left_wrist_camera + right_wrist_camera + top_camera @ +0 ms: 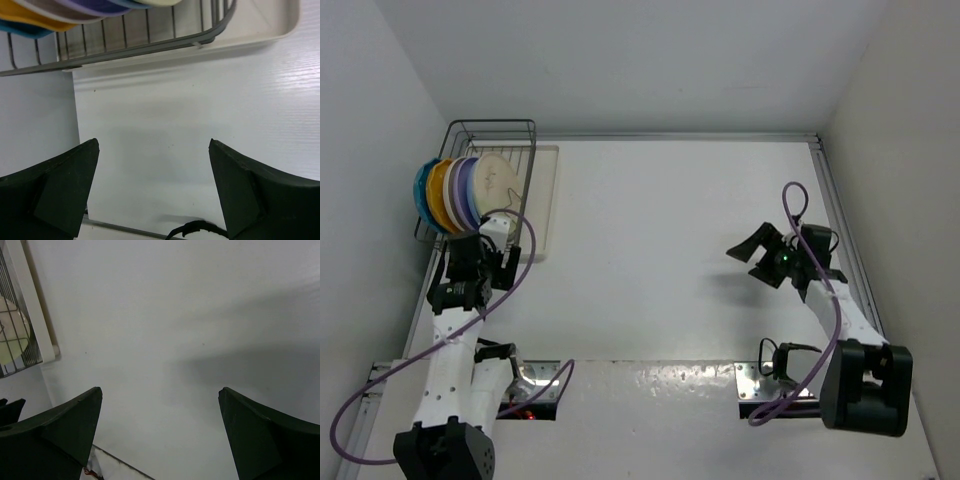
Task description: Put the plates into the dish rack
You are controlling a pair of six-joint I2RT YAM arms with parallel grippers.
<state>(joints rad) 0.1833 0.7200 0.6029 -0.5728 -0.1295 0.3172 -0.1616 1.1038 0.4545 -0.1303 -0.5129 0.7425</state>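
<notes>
The dark wire dish rack stands at the far left corner. Several plates stand on edge in it: teal, orange, lilac and a cream one at the front. My left gripper hovers just in front of the rack, open and holding nothing. In the left wrist view the gripper frames bare table, with the rack's rim and the plate edges above. My right gripper is open and empty over the right side of the table, and in its own view as well.
A flat cream tray lies under and to the right of the rack, its corner showing in the left wrist view. Walls close in on the left, the back and the right. A purple cable loops beside the left arm.
</notes>
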